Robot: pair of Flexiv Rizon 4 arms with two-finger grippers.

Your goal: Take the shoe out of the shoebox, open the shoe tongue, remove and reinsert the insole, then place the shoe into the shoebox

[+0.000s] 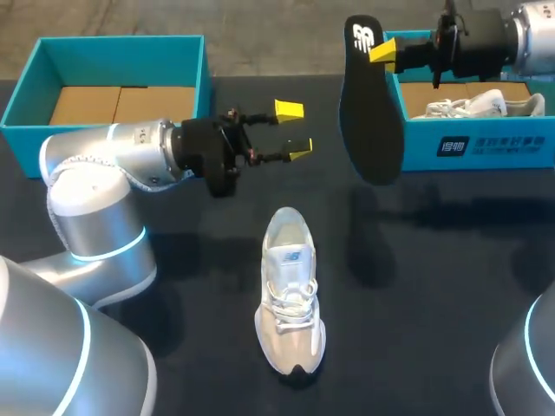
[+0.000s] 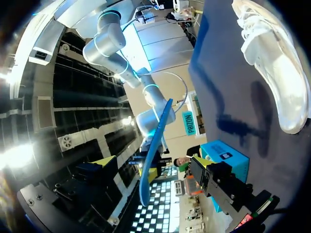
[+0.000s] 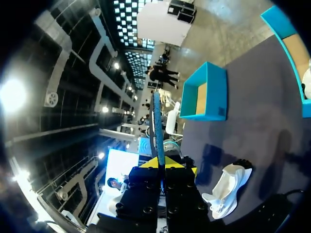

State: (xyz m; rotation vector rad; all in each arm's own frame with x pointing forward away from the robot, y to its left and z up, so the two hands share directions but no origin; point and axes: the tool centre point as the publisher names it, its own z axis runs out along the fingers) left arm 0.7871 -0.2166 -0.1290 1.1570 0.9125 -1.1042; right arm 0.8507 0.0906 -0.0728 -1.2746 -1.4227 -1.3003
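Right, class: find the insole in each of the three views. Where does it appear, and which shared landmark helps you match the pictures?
Head view: the insole hangs upright from the right gripper, just beside the right shoebox.
Left wrist view: the insole is edge-on, a thin blue strip in the air, well away from the shoe.
Right wrist view: the insole is edge-on, clamped between the gripper's own fingers.
Shared landmark: the white shoe lying on the table.

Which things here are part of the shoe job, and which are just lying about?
Job: white shoe on the table; black insole, held by the right gripper; left gripper, open and empty; empty shoebox.
Lying about: second shoebox with another shoe inside it.
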